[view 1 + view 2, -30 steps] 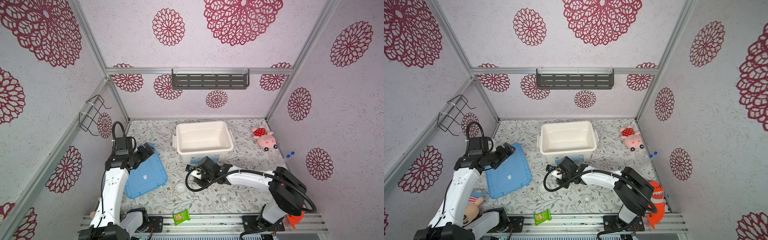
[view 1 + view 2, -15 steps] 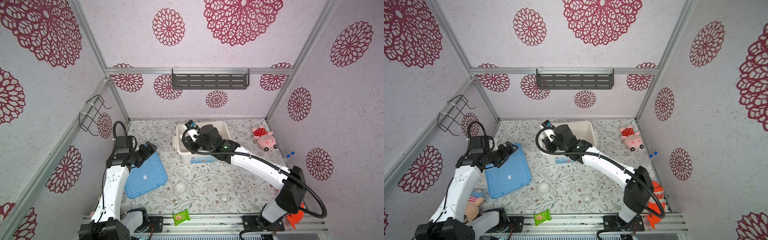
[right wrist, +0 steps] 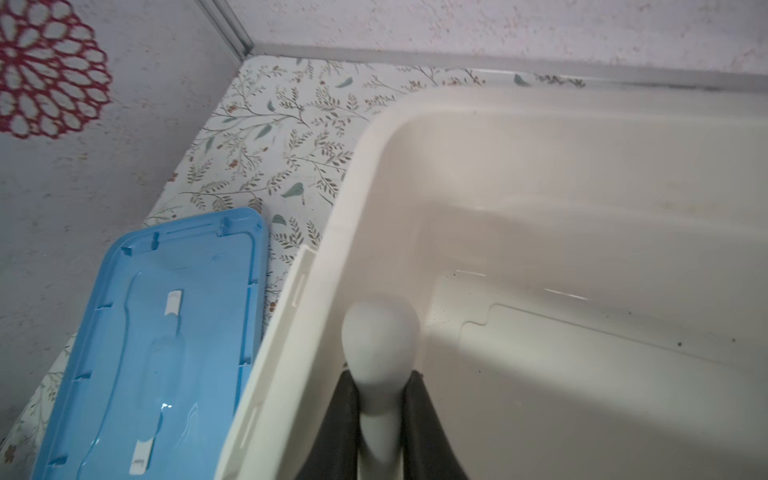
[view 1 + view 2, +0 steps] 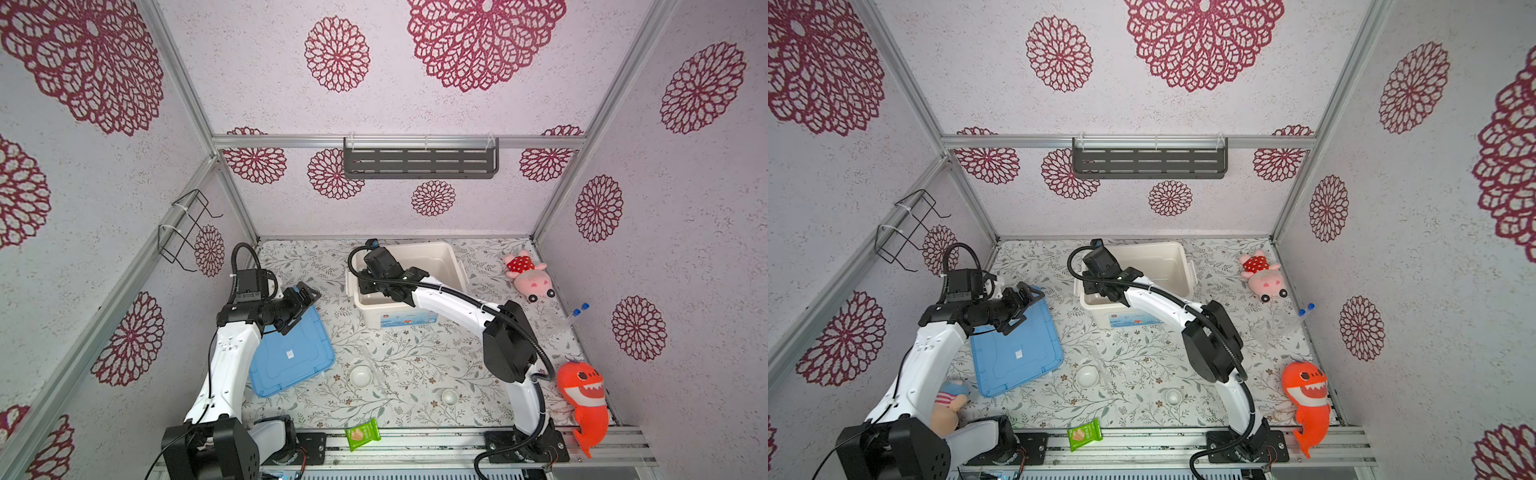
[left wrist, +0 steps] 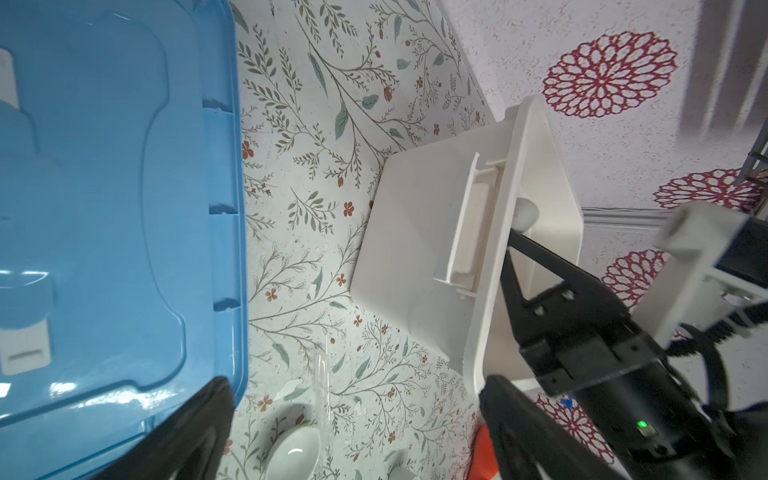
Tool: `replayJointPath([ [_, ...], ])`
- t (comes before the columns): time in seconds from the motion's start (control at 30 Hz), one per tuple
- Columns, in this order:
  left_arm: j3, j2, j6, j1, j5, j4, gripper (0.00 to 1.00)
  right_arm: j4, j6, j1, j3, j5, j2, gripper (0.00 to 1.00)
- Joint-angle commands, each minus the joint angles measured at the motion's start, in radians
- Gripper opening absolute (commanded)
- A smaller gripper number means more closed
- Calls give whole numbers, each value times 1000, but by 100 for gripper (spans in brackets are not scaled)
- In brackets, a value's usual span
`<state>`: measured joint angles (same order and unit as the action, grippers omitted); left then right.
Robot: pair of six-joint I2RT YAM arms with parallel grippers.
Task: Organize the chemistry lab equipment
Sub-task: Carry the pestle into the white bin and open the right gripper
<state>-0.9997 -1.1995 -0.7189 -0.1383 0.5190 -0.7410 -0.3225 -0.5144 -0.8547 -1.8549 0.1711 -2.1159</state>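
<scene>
The right gripper (image 3: 380,386) is clamped on a pestle (image 3: 380,332) inside the bin (image 3: 540,137), close to its left wall. Lower it near the floor before letting go, so it neither drops hard nor rolls. The left gripper (image 4: 306,296) hangs spread wide over the lid (image 4: 291,353).

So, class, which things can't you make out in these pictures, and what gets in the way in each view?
- white pestle: lower end hidden between the fingers of the right gripper and cut off by the right wrist view's edge.
- glass rods: too thin and clear in both top views to count.
- blue-capped tubes: contents too small to see in both top views.
- bin: near part of its floor covered by the right arm in both top views.
</scene>
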Motion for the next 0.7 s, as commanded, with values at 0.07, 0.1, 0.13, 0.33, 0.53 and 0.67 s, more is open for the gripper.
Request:
replayJointPath([
  [0.07, -49, -5, 22, -9, 24, -39, 97, -124, -205, 37, -120, -28, -70, 14],
  [0.1, -41, -1, 19, -9, 25, -27, 97, -139, -210, 40, -135, -34, -87, 14],
  [0.13, -35, 1, 22, -8, 25, -18, 97, -152, -212, 42, -145, -27, -101, 14],
  [0.33, -46, 3, 34, -9, 13, -53, 97, -157, -199, 55, -155, -13, -156, 16],
  [0.53, -56, 9, 52, -10, 8, -67, 97, -179, -180, 77, -184, -35, -221, 19],
  [0.67, -53, 13, 55, -10, -5, -57, 97, -217, -152, 84, -236, -62, -261, 26],
])
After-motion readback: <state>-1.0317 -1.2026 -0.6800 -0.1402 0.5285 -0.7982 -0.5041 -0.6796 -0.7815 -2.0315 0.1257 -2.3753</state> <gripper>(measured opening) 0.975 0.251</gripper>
